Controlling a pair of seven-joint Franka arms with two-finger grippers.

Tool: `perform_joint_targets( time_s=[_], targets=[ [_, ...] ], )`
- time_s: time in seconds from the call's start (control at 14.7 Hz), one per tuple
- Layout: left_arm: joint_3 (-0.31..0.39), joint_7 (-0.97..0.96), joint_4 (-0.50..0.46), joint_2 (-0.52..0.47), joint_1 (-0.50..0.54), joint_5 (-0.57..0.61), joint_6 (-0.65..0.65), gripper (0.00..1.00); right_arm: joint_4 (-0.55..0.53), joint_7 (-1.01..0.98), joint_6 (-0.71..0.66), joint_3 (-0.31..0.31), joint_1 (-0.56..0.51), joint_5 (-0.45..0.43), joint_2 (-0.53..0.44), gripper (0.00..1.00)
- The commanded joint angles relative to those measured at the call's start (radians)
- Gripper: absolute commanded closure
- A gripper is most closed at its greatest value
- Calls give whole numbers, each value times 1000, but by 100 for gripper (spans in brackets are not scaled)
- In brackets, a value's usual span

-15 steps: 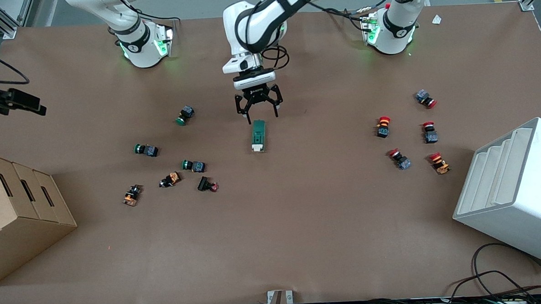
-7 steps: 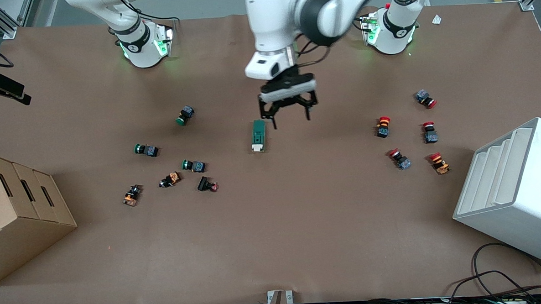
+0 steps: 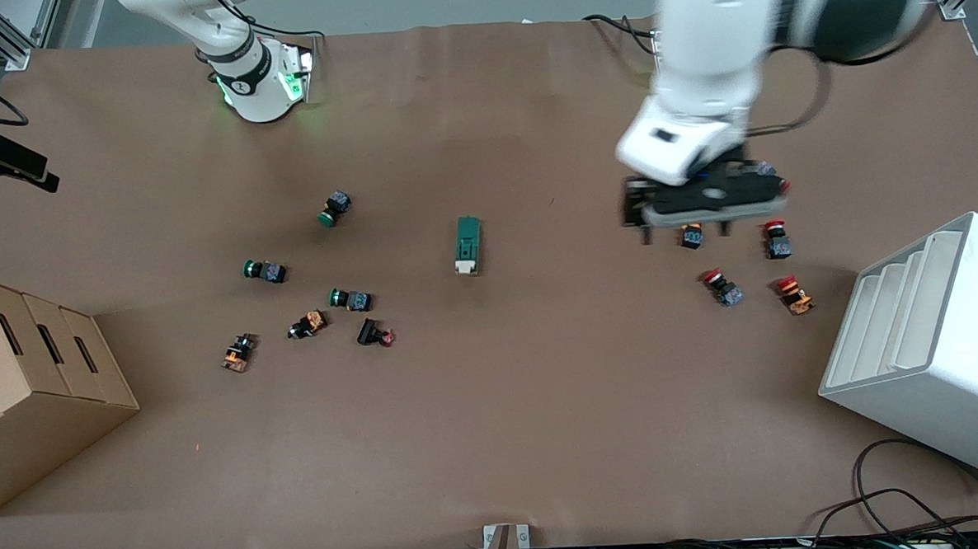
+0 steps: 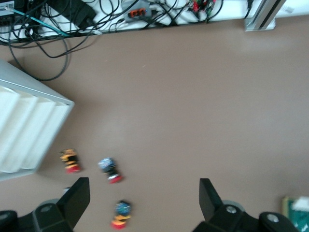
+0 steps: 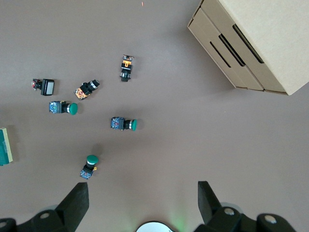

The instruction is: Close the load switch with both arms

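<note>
The load switch, a dark-green block with a white end, lies alone at mid-table. Its edge also shows in the left wrist view and in the right wrist view. My left gripper hangs open and empty over the red-capped push buttons toward the left arm's end of the table, well apart from the switch. In its wrist view the fingers stand wide with a red button below them. My right gripper is open and empty, high over the table by its own base.
Green-capped buttons and several orange and black ones lie toward the right arm's end. A cardboard box stands at that end. A white stepped rack stands at the left arm's end.
My left arm has swung away from above the load switch toward its own end of the table, gripper still open. The load switch has not moved.
</note>
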Motion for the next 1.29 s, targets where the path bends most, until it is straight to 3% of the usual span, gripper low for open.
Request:
perform_joint_targets(
  time_s=[0.0, 0.2, 0.48, 0.61, 1.02, 1.22],
  targets=[
    [-11, 204, 32, -51, 130, -98, -67, 0, -27, 0, 11, -1, 9, -23, -24, 0],
    [18, 350, 32, -110, 239, -218, -137, 0, -30, 0, 13, -1, 12, -23, -24, 0],
    [335, 539, -95, -252, 54, -311, -145, 0, -29, 0, 13, -1, 14, -23, -24, 0],
    [409, 559, -168, -307, 2, -341, -147, 0, -29, 0, 13, -1, 11, -23, -24, 0],
    [439, 535, -343, -457, -9, -417, -145, 0, -29, 0, 13, -1, 14, -23, -24, 0],
    [439, 518, -345, -457, -6, -416, -151, 0, -29, 0, 13, -1, 12, -23, -24, 0]
  ],
)
